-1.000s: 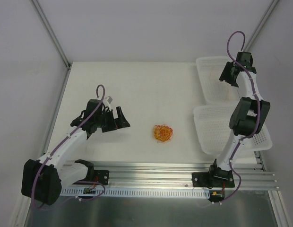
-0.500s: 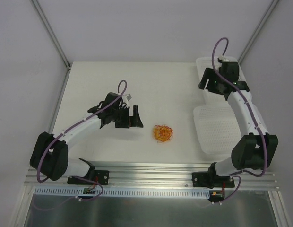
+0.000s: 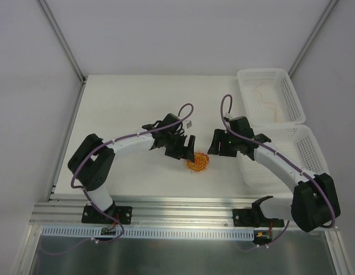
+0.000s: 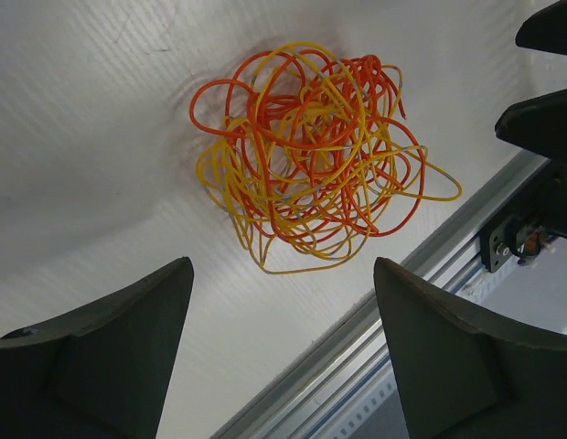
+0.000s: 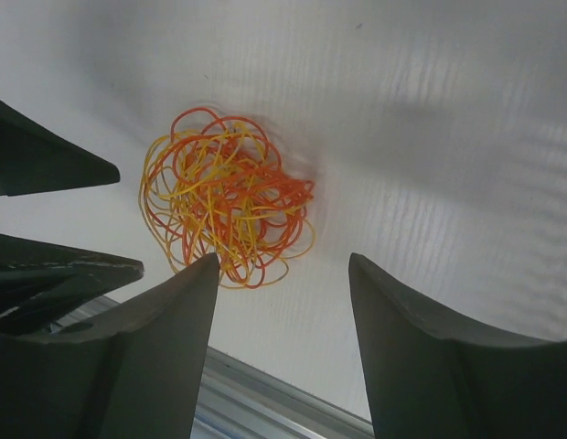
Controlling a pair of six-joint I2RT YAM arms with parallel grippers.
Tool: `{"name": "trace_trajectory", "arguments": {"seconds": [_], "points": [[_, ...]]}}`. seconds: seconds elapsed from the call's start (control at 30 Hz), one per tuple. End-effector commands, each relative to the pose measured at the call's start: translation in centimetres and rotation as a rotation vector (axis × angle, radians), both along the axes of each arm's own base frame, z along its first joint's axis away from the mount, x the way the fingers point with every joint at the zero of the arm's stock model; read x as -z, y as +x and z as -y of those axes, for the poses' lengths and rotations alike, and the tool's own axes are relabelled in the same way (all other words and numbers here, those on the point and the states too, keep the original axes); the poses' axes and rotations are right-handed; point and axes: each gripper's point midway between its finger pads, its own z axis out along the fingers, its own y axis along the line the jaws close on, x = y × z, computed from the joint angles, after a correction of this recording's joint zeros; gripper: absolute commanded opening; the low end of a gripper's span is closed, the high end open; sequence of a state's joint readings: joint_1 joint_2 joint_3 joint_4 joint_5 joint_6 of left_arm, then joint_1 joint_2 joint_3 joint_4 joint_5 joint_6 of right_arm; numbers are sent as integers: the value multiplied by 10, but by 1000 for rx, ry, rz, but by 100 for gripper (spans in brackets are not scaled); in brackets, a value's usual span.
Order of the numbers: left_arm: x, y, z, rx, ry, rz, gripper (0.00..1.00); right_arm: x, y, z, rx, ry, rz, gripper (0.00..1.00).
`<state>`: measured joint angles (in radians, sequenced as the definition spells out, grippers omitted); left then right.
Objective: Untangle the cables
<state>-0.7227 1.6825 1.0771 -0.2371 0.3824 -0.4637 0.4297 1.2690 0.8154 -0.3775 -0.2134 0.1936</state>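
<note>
Claws released and spread, I am hovering the left gripper [image 3: 188, 148] just far-left and the right gripper [image 3: 213, 145] far-right of the round, axis-less tangle of thin red-orange and yellow cables [image 3: 198, 162] lying on the white table [image 3: 137, 103], left nearer.

Cables [image 4: 311, 178]: we saw red-orange strands looped through paler yellow-orange ones, a two-toned ball.
Loose strand [image 3: 267, 96]: we found it pale yellow-orange, faint against white.
Far basket [image 3: 263, 71]: white, with a fine lattice pattern.
Near basket [image 3: 316, 152]: we saw the same white lattice.
Table [image 3: 137, 103]: white; up close we noted faint ribbed lines.
Left arm [image 3: 126, 142]: white links, black joints, a purple lead.
Right arm [image 3: 280, 166]: we saw it coloured alike.
Left gripper [image 3: 188, 148]: black.
Right gripper [image 3: 216, 143]: black.
Rail [image 3: 183, 206]: we saw silver-grey metal.
</note>
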Motion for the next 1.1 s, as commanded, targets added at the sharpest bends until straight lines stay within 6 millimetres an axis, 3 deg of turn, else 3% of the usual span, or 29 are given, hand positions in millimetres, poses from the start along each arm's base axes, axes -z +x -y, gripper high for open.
{"name": "trace_trajectory", "arguments": {"seconds": [0.0,0.23,0.33,0.37,0.47,0.67,0.87,1.07], "points": [[2,3,16,19,18,35,79,-19,10,-16,13,65,88,62],[32,5,14,-37,92,-5,56,-13,3,-33,-14,80,82,62],[35,7,10,-59,111,4,30,-9,-1,-41,-33,82,67,61],[37,6,8,-62,117,4,16,-7,-4,-45,-50,77,64,61],[33,4,2,-74,122,21,0,-5,-10,-53,-98,62,66,60],[33,-5,-9,-82,130,21,0,-2,-15,-69,-162,38,71,51],[30,-13,-18,-73,129,33,0,-6,-6,-69,-184,-7,113,47],[29,-22,-27,-33,127,51,0,-21,-1,-88,-428,13,243,48]]}}
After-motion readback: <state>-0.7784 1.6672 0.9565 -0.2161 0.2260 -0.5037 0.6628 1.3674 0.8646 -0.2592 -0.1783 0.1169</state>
